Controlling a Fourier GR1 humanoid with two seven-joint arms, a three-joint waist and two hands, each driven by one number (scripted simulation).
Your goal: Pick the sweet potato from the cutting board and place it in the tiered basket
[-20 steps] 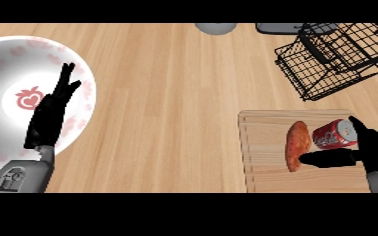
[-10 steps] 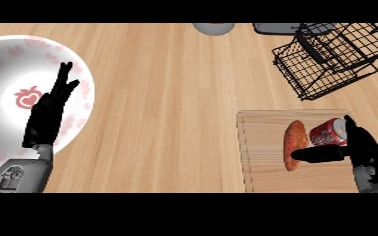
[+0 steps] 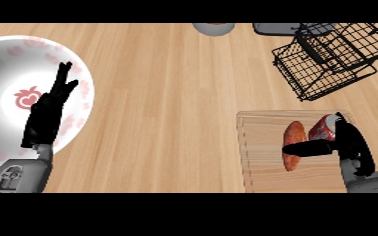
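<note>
Right hand (image 3: 345,145) half-curled around red soda can beside sweet potato (image 3: 294,144) on cutting board (image 3: 260,155), thumb across for grasping; left hand (image 3: 46,115) relaxed, resting.

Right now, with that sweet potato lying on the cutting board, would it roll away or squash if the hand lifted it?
The sweet potato looks long and rounded with tapered ends, so a nudge would probably roll it sideways. It seems solid, unlikely to squash. The right hand has its thumb across it, which should steady it on the cutting board.
</note>
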